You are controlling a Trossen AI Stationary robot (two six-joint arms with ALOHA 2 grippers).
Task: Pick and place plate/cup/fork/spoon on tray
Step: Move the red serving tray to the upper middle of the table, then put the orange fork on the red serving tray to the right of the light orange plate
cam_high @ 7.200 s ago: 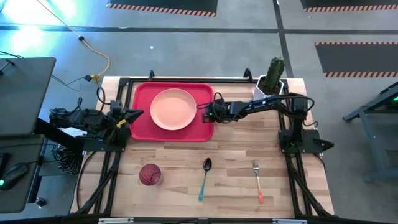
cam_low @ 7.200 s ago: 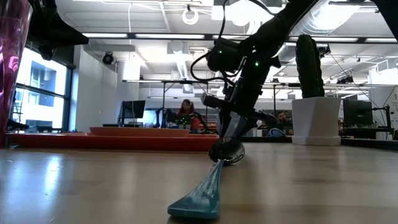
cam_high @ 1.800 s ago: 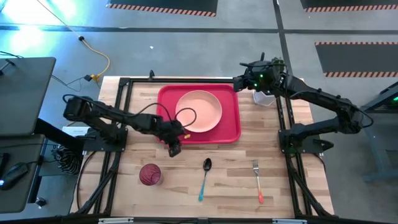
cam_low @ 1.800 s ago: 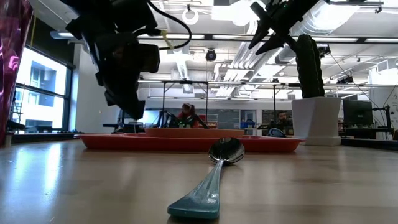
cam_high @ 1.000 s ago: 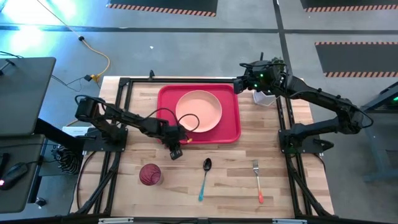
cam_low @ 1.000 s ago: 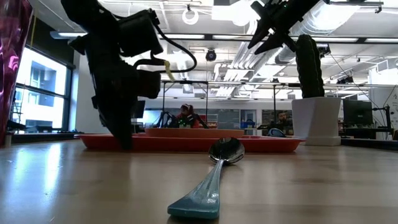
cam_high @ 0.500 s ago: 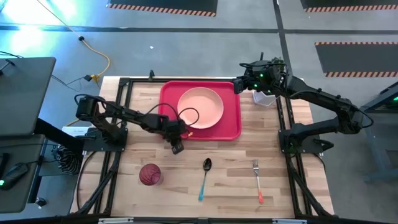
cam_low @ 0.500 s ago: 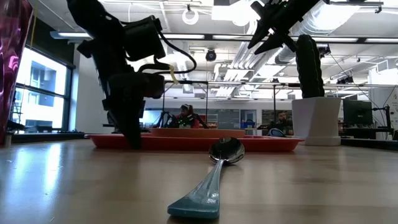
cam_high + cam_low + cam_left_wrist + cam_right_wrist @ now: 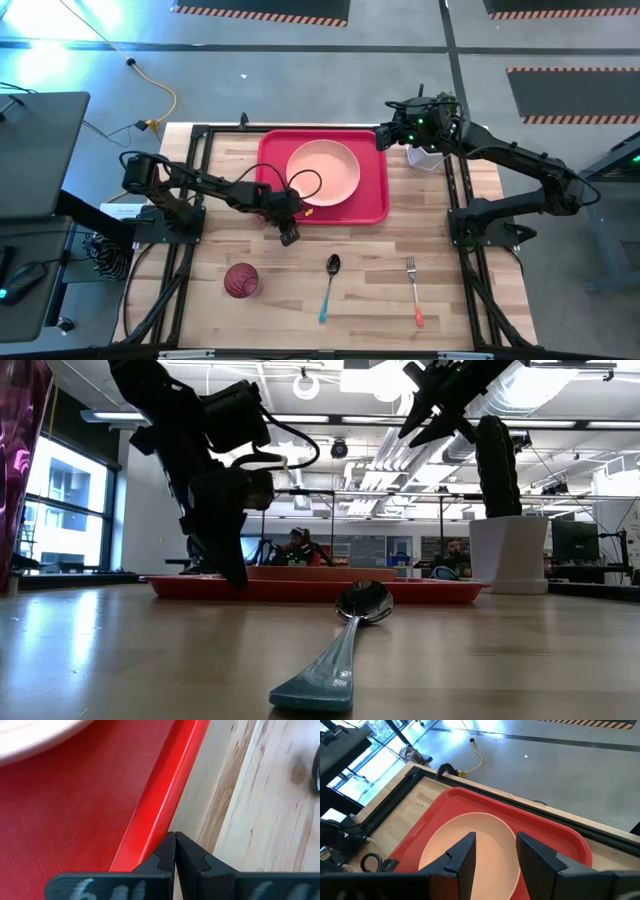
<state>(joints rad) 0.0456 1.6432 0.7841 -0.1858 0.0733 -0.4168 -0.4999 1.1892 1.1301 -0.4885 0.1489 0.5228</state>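
The red tray [image 9: 372, 205] lies at the table's far middle with the peach-pink plate [image 9: 322, 172] flat inside it. My left gripper [image 9: 288, 235] is shut, low at the tray's near rim close to its near left corner; it also shows in the low view [image 9: 238, 582]. My right gripper [image 9: 383, 137] is open and empty, held high over the tray's far right corner, looking down on the plate [image 9: 470, 840]. The magenta cup [image 9: 241, 281] stands upright near the front left. The teal-handled spoon [image 9: 330, 285] and the orange-handled fork [image 9: 413, 290] lie flat near the front edge. My left gripper has its shut fingertips [image 9: 170, 851] against the outer side of the tray's near rim [image 9: 165, 810], near the near left corner. The fingers slant down from the table's near left side. The tray lies flat on the table.
A white pot with a green cactus [image 9: 432, 140] stands at the far right corner, just beyond my right gripper. Black frame rails [image 9: 185, 260] run along the table's sides. Bare wood lies between the tray and the cutlery.
My left gripper, shut throughout, has gone down, to the right and a little toward the near edge, up to the tray's near rim. The tray with the plate has slid clearly to the right. My right arm has risen and moved to the right.
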